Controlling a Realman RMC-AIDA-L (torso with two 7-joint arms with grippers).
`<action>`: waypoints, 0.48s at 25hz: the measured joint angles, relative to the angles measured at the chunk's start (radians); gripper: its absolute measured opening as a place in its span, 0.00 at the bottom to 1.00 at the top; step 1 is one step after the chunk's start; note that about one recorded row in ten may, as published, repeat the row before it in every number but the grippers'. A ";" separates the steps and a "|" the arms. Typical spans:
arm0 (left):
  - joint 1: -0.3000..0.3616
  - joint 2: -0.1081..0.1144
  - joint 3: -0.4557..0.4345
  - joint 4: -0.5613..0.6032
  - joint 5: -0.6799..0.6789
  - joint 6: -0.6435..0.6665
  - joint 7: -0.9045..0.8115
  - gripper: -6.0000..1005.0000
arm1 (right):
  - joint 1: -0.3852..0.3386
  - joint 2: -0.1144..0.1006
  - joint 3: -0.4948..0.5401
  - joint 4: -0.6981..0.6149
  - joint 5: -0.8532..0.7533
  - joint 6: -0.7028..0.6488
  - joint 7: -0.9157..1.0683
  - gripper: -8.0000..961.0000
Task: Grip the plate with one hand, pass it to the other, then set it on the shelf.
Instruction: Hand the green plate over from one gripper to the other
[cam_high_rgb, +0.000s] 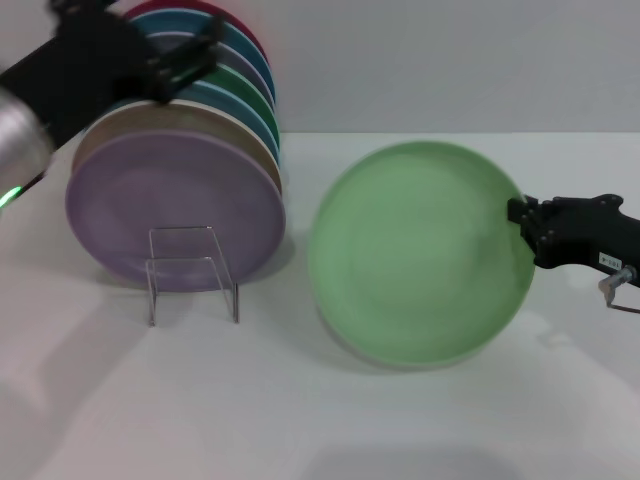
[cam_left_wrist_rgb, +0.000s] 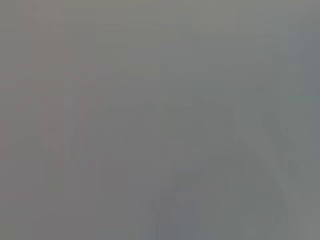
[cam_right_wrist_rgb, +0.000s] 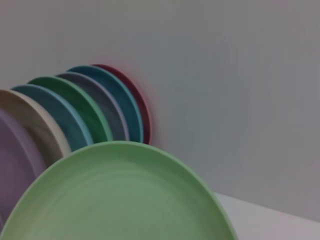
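Head view, nearest first: on the white table (cam_high_rgb: 300, 410), the plate (cam_high_rgb: 415, 255), pale mint green, held up on edge with its face turned toward the camera and slightly tilted. Lower rim at or just above the tabletop; cannot tell which. On its right rim, the right gripper (cam_high_rgb: 518, 218), black and slim, reaching in from the right side, clamped tight on that edge.

To the left of the plate and apart from it, the shelf (cam_high_rgb: 185, 260), a small metal wire stand, upright on the table with nothing in it. Directly behind, a lavender plate (cam_high_rgb: 120, 205) on edge, front of a leaning row of plates (cam_high_rgb: 255, 110) in beige, light blue, green, grey, teal and red.

Farther back, at the upper left, the left gripper (cam_high_rgb: 190, 60), black, hanging over the top of that row, with a green light (cam_high_rgb: 10, 195) on its pale arm. The gripper is open.

Right wrist view: mint rim of the plate (cam_right_wrist_rgb: 120, 200) close in front, coloured row (cam_right_wrist_rgb: 100, 105) beyond it against a plain wall.

Left wrist view: flat grey, nothing to make out.
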 joint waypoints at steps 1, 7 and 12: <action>-0.014 -0.007 -0.003 -0.061 0.000 -0.097 0.030 0.71 | 0.004 -0.001 0.001 -0.030 0.051 -0.013 -0.062 0.03; -0.070 -0.153 -0.061 -0.261 -0.023 -0.521 0.252 0.71 | 0.030 -0.008 0.023 -0.220 0.422 -0.025 -0.495 0.03; -0.127 -0.314 -0.185 -0.296 -0.244 -0.812 0.577 0.70 | 0.041 -0.010 0.048 -0.307 0.597 0.050 -0.702 0.03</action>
